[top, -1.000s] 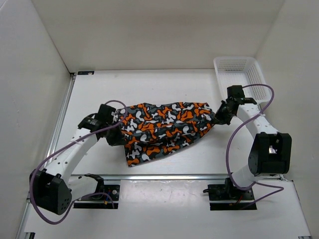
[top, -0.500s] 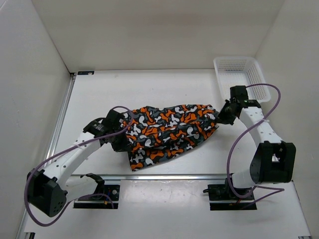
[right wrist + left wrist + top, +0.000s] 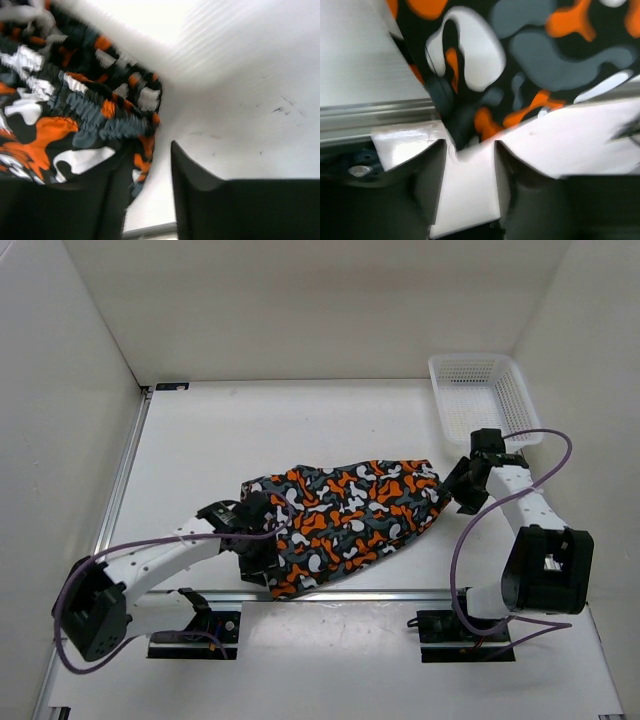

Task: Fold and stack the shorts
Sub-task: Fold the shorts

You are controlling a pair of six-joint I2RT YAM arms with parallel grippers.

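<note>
orange, grey, black, white blotch-print shorts

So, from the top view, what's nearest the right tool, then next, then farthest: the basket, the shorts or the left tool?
1. The shorts, just left of the right tool.
2. The basket, beyond it, far right corner.
3. The left tool, across the shorts, near left.

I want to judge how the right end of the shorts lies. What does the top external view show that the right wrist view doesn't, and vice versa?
Only top external: the whole shorts spread across the table, the white mesh basket in the far right corner, and the left gripper at the shorts' near left end. Only right wrist: the gathered waistband up close, and the right gripper with jaws apart, table showing between them. Both: the shorts' right end beside the right gripper.
</note>
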